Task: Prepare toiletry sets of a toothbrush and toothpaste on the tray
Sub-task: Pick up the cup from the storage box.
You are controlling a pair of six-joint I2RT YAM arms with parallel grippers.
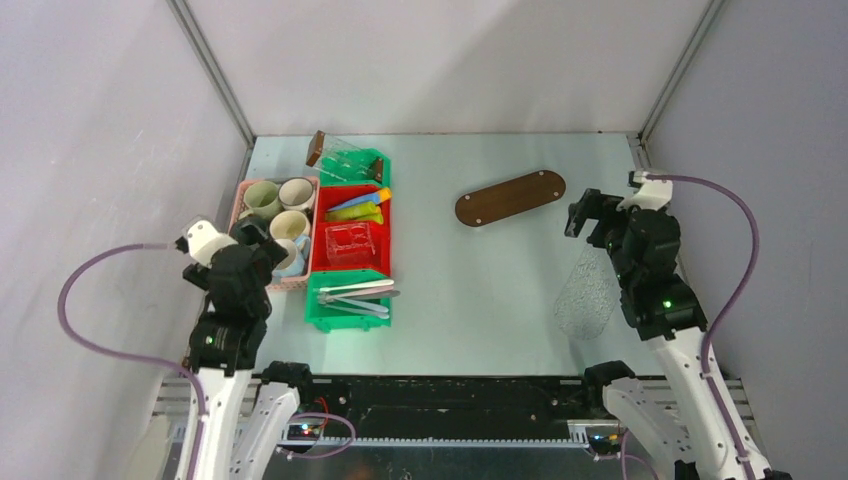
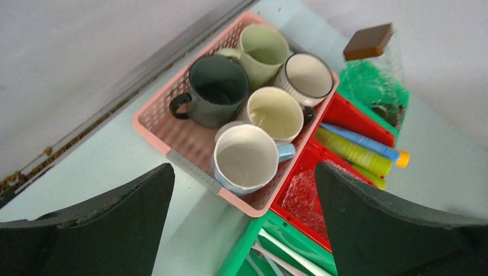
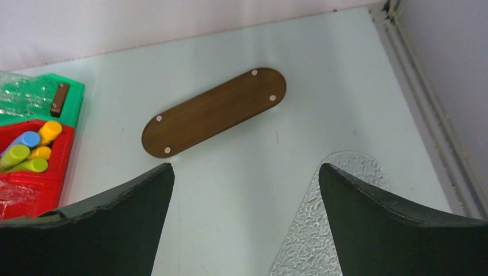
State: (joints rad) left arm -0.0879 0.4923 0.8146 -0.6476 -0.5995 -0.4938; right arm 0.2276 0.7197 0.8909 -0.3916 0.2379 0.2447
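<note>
The left end effector [image 2: 243,168] hangs with its jaws spread wide and nothing between them, above the near corner of a pink basket [image 2: 190,144] at the left side of the bench [image 1: 480,290]. The basket holds 5 mugs standing upright and packed together: a dark mug [image 2: 213,92], a pale green mug [image 2: 263,46], a white mug [image 2: 309,75] with a dark rim, a cream mug [image 2: 275,113] and a pale blue mug [image 2: 246,158] nearest the fingers.

Just to the right of the basket sits a red bin [image 2: 352,118]. The toothpaste tubes [image 2: 357,146] lie in its far end, blue and yellow-green among them, one with an orange cap. A crinkled clear plastic item fills its near end. The slim pale toothbrushes [image 1: 355,293] lie in a green bin [image 1: 315,310] touching the red bin's near side. A second green bin [image 1: 378,160] on the far side carries a clear container with a brown lid [image 1: 316,148].

The oval wooden tray [image 3: 214,111] lies flat on the bench, well apart from the bins, with nothing on it. The right end effector [image 3: 246,167] hovers near the tray, its jaws also wide and holding nothing. A textured clear plastic piece [image 1: 587,290] lies on the bench beneath the right arm
</note>
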